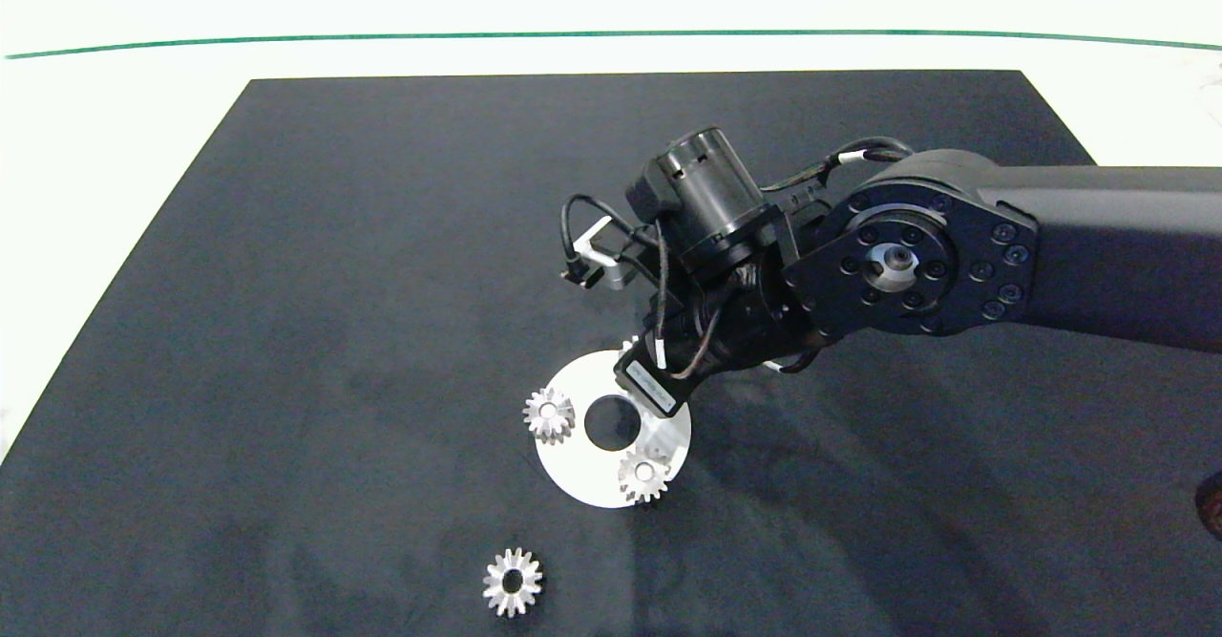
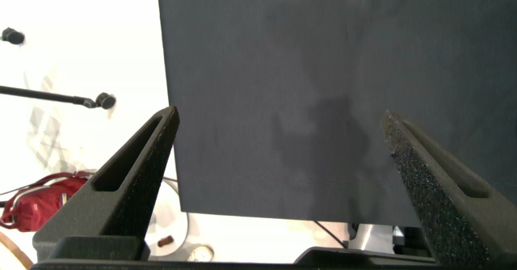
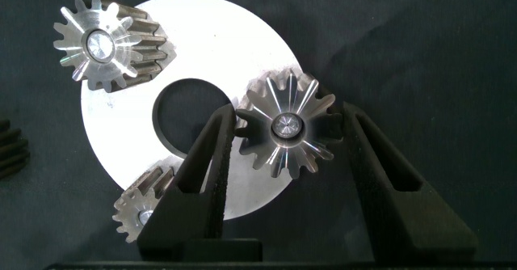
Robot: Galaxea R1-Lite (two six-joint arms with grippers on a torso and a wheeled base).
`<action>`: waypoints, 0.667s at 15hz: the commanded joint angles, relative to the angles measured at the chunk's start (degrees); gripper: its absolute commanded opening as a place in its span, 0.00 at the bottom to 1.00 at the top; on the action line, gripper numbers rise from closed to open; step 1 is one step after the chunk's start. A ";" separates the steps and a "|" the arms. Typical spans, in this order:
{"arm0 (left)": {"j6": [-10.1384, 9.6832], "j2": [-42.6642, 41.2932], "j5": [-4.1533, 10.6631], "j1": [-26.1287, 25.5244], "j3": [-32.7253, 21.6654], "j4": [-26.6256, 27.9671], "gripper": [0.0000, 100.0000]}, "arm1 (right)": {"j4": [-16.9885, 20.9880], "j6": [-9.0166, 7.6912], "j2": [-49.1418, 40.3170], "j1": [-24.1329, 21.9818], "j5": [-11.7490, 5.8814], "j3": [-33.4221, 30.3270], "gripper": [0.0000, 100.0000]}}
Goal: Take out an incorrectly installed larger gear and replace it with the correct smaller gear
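Head view: we see the right arm [image 1: 955, 255] reaching in from the right over a round silver plate [image 1: 582, 479] on the dark bench mat [image 1: 286, 331]. Two small gears sit on the plate, left [image 1: 548, 414] and near-right [image 1: 643, 476]. The smaller gear [image 1: 513, 582] lies loose, near of the plate.

L wrist: left gripper [image 2: 279, 153], fingers open, nothing between, over bare mat.

R wrist: right gripper [image 3: 287, 141], fingers spread either side of the larger gear [image 3: 288, 130] on the plate's far edge; contact we can't confirm.
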 commanded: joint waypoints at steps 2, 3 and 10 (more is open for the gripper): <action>0.09 0.01 0.05 0.02 -0.01 0.29 1.00 | 0.18 -0.05 0.14 -0.01 -1.38 0.43 1.00; 0.09 0.01 0.05 0.02 -0.01 0.38 1.00 | 0.18 -0.05 0.05 0.17 -1.38 0.43 1.00; 0.09 -0.07 0.05 0.02 -0.01 0.29 1.00 | 0.26 0.04 -0.74 0.61 -1.38 0.60 1.00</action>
